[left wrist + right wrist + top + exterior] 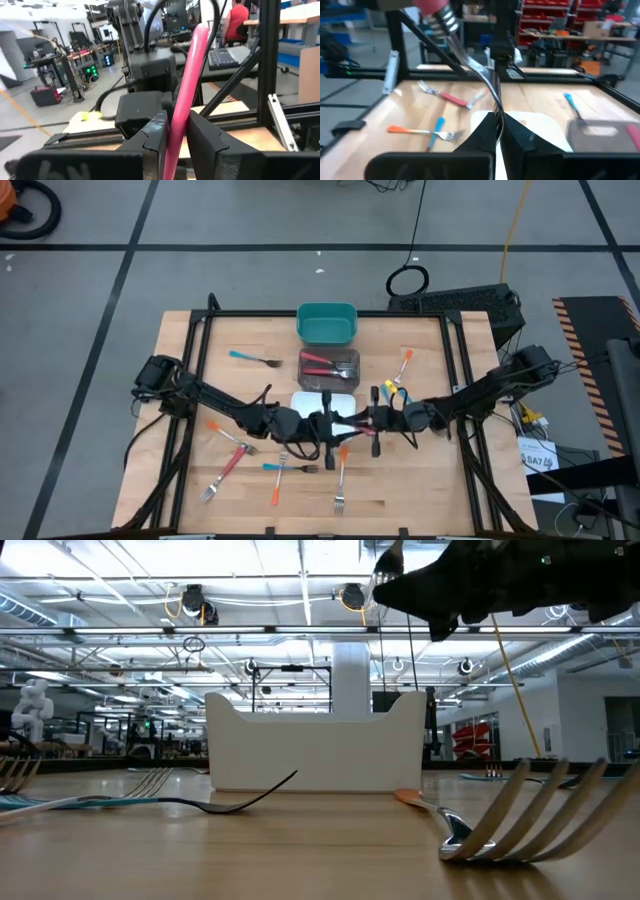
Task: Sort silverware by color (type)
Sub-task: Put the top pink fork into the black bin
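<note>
One piece of silverware, a fork with a pink handle (pixel 187 85) and a silver metal end (pixel 470 65), hangs in the air between my two grippers over the white bin (pixel 325 405) at the table's middle. My left gripper (pixel 318 425) reaches in level from the table's left and is shut on the handle. My right gripper (pixel 352 423) reaches in level from the right and is shut on the metal end. Two pink-handled forks lie in the dark bin (pixel 329 367). The teal bin (pixel 327 322) stands behind it. My left gripper pinches the pink handle (pixel 178 132) between its two fingers (pixel 152 142). The fingers come level from the table's left and lie across the handle, which rises steeply past them, clear of the table. My right gripper pinches the fork's thin metal part (pixel 496 107) between its two fingertips (pixel 482 135). It comes level from the table's right. The metal curves up and away from the fingers toward the pink handle (pixel 427 5), clear of the bin below.
Loose forks lie on the wood: a blue one (pixel 255 360) at the far left, an orange one (pixel 403 367) at the far right, and several pink, orange and blue ones (pixel 277 475) toward the near edge. A black frame (pixel 200 340) edges the table.
</note>
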Controlling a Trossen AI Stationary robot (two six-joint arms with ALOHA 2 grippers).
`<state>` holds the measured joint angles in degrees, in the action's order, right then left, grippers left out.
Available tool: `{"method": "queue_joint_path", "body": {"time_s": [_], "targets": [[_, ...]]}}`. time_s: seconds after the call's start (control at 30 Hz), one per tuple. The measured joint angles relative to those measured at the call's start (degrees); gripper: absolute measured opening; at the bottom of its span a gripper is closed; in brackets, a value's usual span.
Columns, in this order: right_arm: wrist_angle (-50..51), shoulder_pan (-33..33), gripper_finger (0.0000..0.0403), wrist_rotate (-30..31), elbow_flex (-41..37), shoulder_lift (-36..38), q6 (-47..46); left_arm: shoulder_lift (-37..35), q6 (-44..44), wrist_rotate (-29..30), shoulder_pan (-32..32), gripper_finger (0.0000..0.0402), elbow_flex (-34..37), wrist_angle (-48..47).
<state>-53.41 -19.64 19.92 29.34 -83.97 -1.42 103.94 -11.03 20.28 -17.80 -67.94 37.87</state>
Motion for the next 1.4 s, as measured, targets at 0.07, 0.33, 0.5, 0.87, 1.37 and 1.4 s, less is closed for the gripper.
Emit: {"method": "queue_joint_path", "body": {"time_s": [0.07,0.33,0.5,0.87,1.37,1.4], "targets": [[2.87,0.00,0.0005,1.15,-0.02,1.30,-0.83,-0.04,0.10,0.61,0.07,0.0071,0.00,-0.56],[14.61,0.61,0.0002,1.53,0.02,7.12,-5.43,-2.14,0.59,5.95,-0.22,0.0073,0.00,-6.11],[23.26,0.63,0.0001,2.10,0.07,11.43,-8.86,-4.41,1.31,9.65,-0.53,0.0074,0.00,-12.10],[33.82,0.81,0.0001,4.13,0.07,16.14,-14.82,-5.66,0.40,17.40,-1.59,0.0075,0.00,-18.45],[36.68,1.22,0.0000,3.66,-0.02,16.03,-14.42,-7.80,14.21,24.53,-3.09,0.0075,-8.66,-50.75],[36.46,1.25,0.0000,3.69,-0.02,16.07,-14.43,-7.80,15.08,24.60,-3.35,0.0075,-8.93,-52.13]]}}
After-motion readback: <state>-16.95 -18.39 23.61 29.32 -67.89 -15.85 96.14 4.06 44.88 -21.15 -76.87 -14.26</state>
